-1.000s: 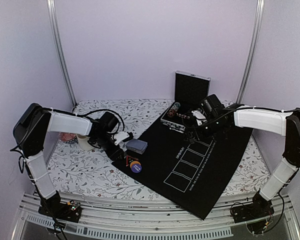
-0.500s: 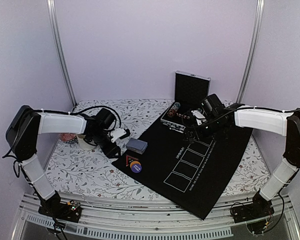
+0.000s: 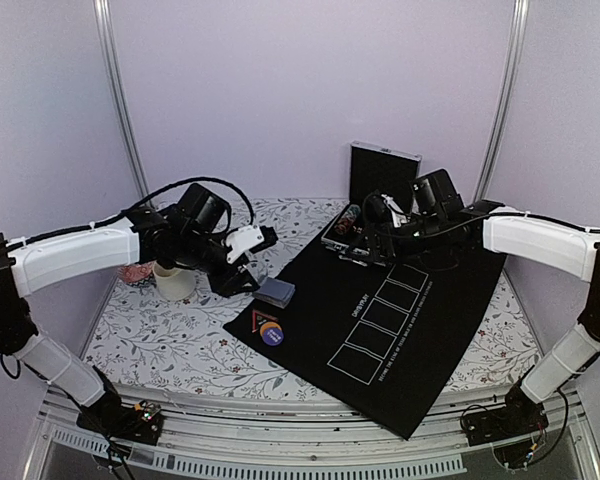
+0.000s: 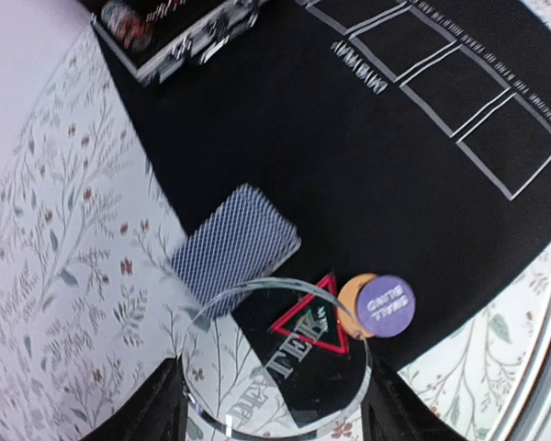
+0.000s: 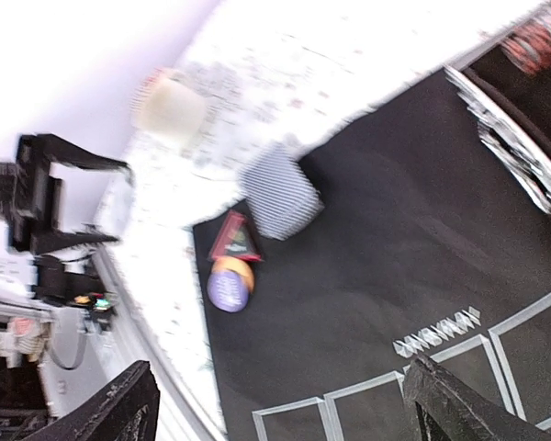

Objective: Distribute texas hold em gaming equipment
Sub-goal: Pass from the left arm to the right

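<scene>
The left claw (image 4: 274, 393) is part closed on a clear disc (image 4: 257, 354) with lettering. It hangs over the left corner of the mat (image 3: 410, 350), above the red triangle (image 4: 305, 317) and the orange and purple discs (image 4: 376, 305). I reckon the job now is to pass that piece to the right claw, so it wants bringing across to meet it and letting go only once the right claw has hold. The deck (image 4: 237, 243) lies just beside, half over the mat's edge toward the left of the worktop (image 3: 170, 340), so that corner is crowded. The mat's middle beside the printed boxes (image 3: 385, 318) has room. The cup (image 3: 172, 283) stands near the worktop's left edge, close by the left arm. The right claw (image 5: 285, 404) gapes wide, holding nothing, near the case (image 3: 352, 245) of chips (image 3: 348, 218) at the far edge.
</scene>
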Tool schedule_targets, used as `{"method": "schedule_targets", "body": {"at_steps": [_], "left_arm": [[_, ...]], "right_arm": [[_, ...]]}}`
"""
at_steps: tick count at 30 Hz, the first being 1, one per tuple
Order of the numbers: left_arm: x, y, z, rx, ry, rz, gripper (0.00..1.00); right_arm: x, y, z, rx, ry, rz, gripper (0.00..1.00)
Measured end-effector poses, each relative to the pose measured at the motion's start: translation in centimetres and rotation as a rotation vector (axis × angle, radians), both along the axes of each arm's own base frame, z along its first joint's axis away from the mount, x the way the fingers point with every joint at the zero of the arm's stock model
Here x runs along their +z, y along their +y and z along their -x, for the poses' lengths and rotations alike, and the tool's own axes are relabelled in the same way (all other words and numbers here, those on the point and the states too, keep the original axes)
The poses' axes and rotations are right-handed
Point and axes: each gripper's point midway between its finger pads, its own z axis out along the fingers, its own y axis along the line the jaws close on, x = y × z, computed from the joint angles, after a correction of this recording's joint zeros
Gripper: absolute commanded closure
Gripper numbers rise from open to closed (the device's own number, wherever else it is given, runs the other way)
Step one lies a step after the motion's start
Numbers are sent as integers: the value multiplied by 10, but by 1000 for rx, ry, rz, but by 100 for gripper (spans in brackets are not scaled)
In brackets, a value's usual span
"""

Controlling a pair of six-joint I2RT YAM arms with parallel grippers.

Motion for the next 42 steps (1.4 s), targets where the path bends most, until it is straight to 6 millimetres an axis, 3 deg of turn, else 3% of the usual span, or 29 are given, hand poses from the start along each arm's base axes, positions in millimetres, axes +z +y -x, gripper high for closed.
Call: {"method": "schedule_targets", "body": {"at_steps": [3,7,17,22,28,32,36,40,42], "left_arm": [[29,-29,13,-94,-74,45,60],[45,-53,27,-174,-133,62,60],[47,-67,22,-188,-191,27,59],[40,-70,21,-196,-193,5,59],[40,-72,22,-203,-199,2,60],[41,-72,22,-205,-203,4,59],[41,-72,22,-209,-206,2,59],[39,-72,20,-210,-213,-9,59],[40,-72,19,-209,-223,-12,53]], "right_arm": [[22,26,10,61,-1,-120,16],[40,55,24,139,14,-240,26],[25,97,33,221,124,-316,32],[29,114,35,255,128,-338,43],[20,123,32,261,148,-334,50],[15,124,31,260,156,-328,65],[12,125,31,266,163,-327,87],[15,126,32,270,176,-332,97],[15,126,32,265,185,-331,98]]}}
